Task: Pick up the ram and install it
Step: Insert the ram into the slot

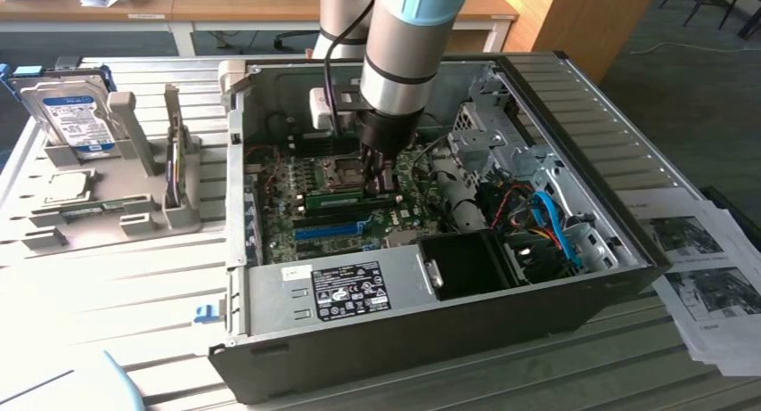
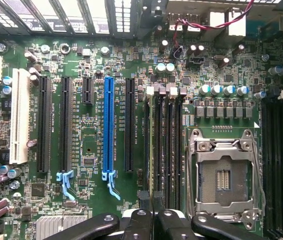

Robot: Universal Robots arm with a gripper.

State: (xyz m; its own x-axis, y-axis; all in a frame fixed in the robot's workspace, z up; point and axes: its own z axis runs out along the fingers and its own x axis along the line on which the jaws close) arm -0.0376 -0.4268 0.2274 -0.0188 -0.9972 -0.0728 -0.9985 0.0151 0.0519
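Observation:
The ram point(image 1: 349, 198) is a thin green stick standing on edge in a memory slot on the motherboard point(image 1: 405, 217), inside the open computer case point(image 1: 476, 326). My gripper point(image 1: 377, 181) reaches straight down over it and is shut on the ram's top edge. In the wrist view the ram point(image 2: 150, 145) shows edge-on as a thin line running away from my gripper point(image 2: 151, 202), among the black memory slots point(image 2: 169, 145). The black fingertips point(image 2: 142, 196) sit close on either side of it.
A bright blue expansion slot point(image 2: 109, 130) lies beside the memory slots, and the CPU socket point(image 2: 224, 177) on their other side. In the exterior view's left, a grey holder point(image 1: 107, 215) carries a silver hard drive point(image 1: 71, 112). Cables point(image 1: 553, 224) crowd the case's right. Papers point(image 1: 701, 268) lie outside it.

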